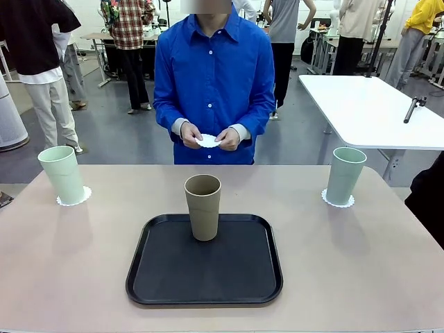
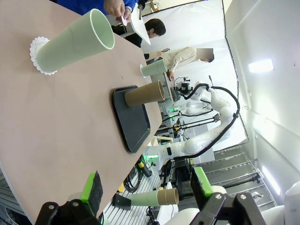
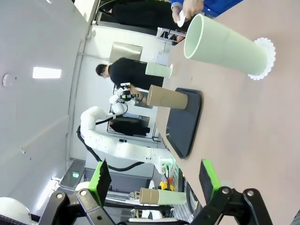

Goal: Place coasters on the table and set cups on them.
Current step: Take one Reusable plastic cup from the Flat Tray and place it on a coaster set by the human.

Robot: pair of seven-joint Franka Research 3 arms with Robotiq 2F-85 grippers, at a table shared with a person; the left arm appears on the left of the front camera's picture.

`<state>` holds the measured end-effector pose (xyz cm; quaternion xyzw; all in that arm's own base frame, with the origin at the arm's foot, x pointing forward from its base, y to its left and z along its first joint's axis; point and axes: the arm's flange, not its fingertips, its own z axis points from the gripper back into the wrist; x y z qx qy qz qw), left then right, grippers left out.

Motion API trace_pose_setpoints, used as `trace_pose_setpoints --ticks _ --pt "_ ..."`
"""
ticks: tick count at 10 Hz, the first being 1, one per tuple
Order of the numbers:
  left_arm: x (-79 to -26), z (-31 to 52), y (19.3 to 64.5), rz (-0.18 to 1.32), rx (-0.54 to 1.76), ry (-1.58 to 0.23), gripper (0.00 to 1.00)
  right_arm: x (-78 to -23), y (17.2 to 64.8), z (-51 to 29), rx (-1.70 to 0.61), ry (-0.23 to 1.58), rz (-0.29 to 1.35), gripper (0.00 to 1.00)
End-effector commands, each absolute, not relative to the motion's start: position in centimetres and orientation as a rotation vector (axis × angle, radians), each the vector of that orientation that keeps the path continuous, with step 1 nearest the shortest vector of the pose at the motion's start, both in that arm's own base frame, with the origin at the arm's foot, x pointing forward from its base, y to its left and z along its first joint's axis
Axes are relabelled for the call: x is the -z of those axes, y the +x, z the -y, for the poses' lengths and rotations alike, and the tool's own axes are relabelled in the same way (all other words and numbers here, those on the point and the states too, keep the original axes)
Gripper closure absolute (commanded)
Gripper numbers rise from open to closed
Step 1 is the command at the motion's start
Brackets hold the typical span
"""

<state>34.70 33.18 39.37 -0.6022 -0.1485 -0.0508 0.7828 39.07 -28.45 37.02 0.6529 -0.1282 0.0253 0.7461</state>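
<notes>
1. The table point(image 1: 69, 277) spans the near ground. Its surface carries one tray, three cups and two coasters.
2. A person in a blue shirt point(image 1: 214, 83) stands at the far edge, at the middle, facing the robot.
3. A white table point(image 1: 368, 111) stands beyond the far right corner, apart from the work surface. A dark rod-like item point(image 1: 415, 108) lies on it.
4. The black tray point(image 1: 208, 300) lies flat at the middle of the table, towards the near edge, between the two green cups and well apart from each.
5. The left gripper point(image 2: 146, 187) hangs off the table's left side with its fingers spread wide and nothing between them. The right gripper point(image 3: 154, 176) hangs off the right side, equally wide and holding nothing.
6. The brown cup point(image 1: 202, 207) stands upright on the far half of the tray, directly on the tray floor.
7. The left green cup point(image 1: 62, 173) stands upright at the far left on the left coaster point(image 1: 82, 199). The right green cup point(image 1: 345, 175) stands upright at the far right on the right coaster point(image 1: 338, 202).
8. The third coaster point(image 1: 208, 141) is off the table, held between the person's right hand point(image 1: 191, 134) and left hand point(image 1: 227, 139) at waist height, above the far edge.
</notes>
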Motion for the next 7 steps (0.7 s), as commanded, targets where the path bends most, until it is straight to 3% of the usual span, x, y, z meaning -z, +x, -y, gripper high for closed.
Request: trace_pose_setpoints --ticks 1,7 --pt "-39.52 -33.17 34.38 0.326 0.122 -1.299 0.0 -37.64 39.34 27.9 -0.052 1.383 0.274 0.0" --pt "-39.52 -33.17 34.38 0.326 0.122 -1.299 0.0 -37.02 39.07 28.45 -0.055 1.429 0.281 0.0"
